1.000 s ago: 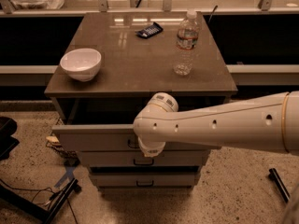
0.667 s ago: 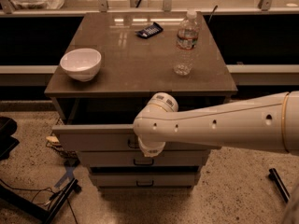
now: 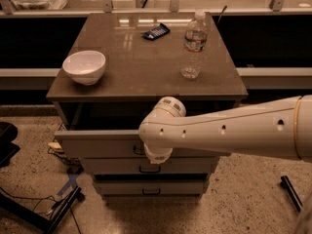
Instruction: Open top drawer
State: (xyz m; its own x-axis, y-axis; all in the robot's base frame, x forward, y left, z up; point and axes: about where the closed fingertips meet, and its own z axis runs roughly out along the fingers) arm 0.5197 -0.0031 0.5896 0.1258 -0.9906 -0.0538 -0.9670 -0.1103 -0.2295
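The top drawer [image 3: 97, 144] is the widest pale grey front under the brown cabinet top, and it stands pulled out toward me with a dark gap behind its upper edge. My white arm reaches in from the right. Its wrist covers the middle of the drawer front, and the gripper [image 3: 146, 152] sits down at the drawer's black handle, hidden behind the wrist. Only a sliver of that handle shows at the wrist's left side.
Two narrower drawers [image 3: 146, 168] with black handles sit below. On the cabinet top [image 3: 141, 57] stand a white bowl [image 3: 84, 67], a clear water bottle [image 3: 193, 45] and a small dark packet [image 3: 156, 31]. Cables and a black stand lie on the floor at left.
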